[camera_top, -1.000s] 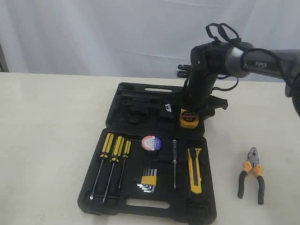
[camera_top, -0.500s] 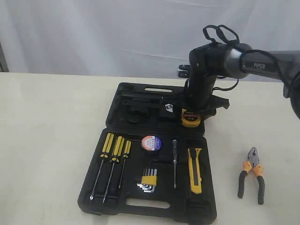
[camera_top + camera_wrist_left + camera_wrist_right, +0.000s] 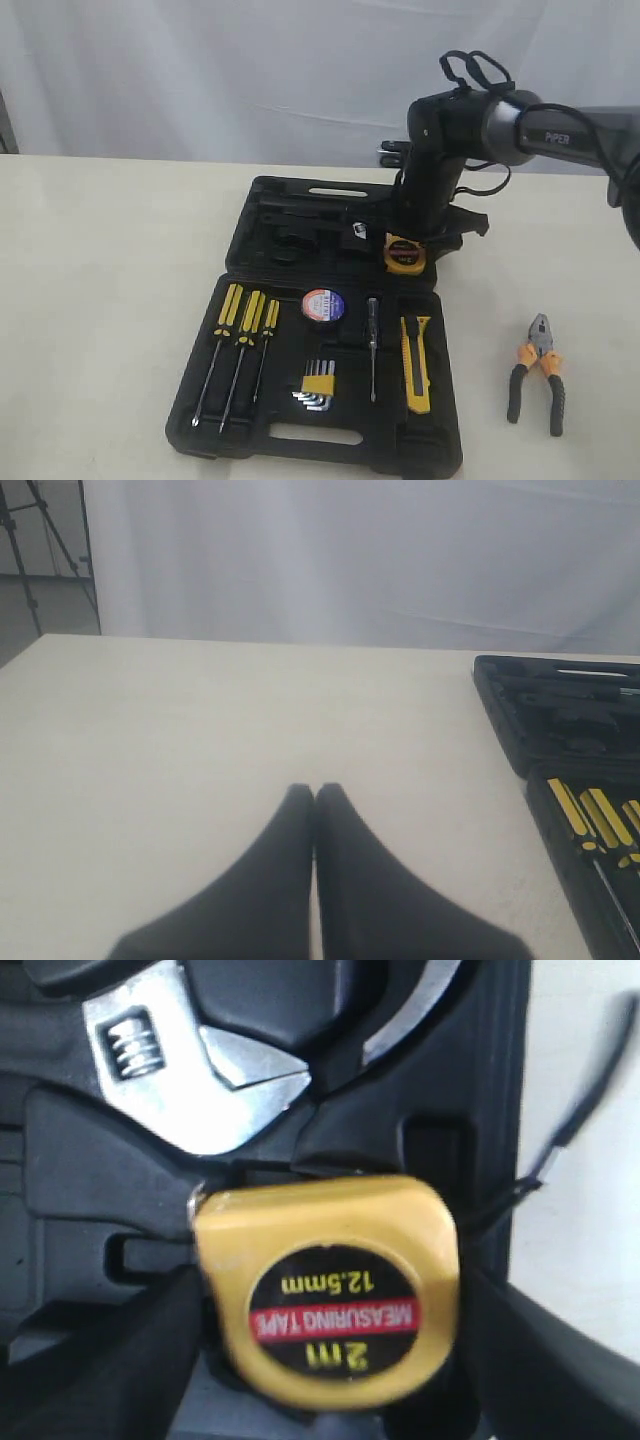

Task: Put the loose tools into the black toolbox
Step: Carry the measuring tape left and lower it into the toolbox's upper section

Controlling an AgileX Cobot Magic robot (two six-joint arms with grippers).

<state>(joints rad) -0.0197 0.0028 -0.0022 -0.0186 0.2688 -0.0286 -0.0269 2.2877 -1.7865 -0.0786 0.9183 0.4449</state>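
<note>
A pale cream table (image 3: pixel 100 250) fronts a white curtain (image 3: pixel 200 70) that closes off the room, with one black toolbox (image 3: pixel 390 450) lying open flat on the tabletop, lid half on the curtain side, tray half on the near side.

One yellow round tape measure (image 3: pixel 404 255) rests in the lid half at its right end, just beside a single steel adjustable wrench (image 3: pixel 180 1070). The right gripper (image 3: pixel 330 1275) is lowered over it, jaws spread wide with one on each side of the yellow case; whether they press on it cannot be told.

In the tray half, counted from the left edge of the toolbox:
- three yellow-and-black-handled screwdrivers (image 3: pixel 240 320) side by side
- one hex key set (image 3: pixel 318 385) in a yellow clip
- one black tape roll (image 3: pixel 323 304) with a white, red and blue label, above the hex keys
- one slim dark screwdriver (image 3: pixel 372 330)
- one yellow utility knife (image 3: pixel 416 362) at the right end

One pair of pliers (image 3: pixel 537 370) with orange-and-black handles lies on the bare table, outside the toolbox and well apart from its right edge.

The left gripper (image 3: pixel 315 800) hovers over bare table off the left side of the toolbox, its two dark jaws pressed together with nothing between them
</note>
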